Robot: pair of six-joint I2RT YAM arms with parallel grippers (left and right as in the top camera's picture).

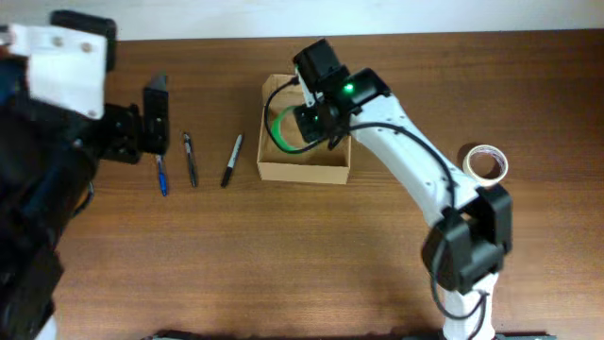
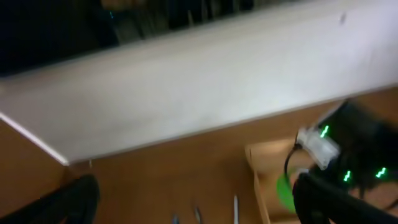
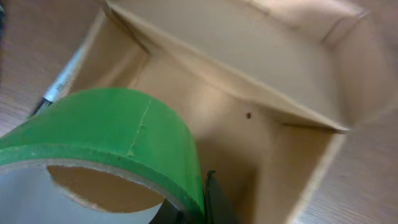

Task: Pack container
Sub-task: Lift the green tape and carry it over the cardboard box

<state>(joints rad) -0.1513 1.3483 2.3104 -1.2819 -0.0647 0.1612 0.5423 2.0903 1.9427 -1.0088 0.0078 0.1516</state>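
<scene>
Pincer [image 1: 297,130] clamping green tape [image 3: 118,124], over container [image 1: 302,173]

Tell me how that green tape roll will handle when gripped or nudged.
The green tape roll is probably stiff: its cardboard core looks round in the pinch of the right gripper. Likely light for its size, being a hollow ring. On edge it may roll; flat inside the cardboard box, the walls should stop it.

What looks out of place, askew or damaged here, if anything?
Nothing stands out. The cardboard box sits upright and open, undamaged; the right gripper holds the green tape roll over it. Three pens lie loose left of the box, a pale tape roll to its right.
</scene>
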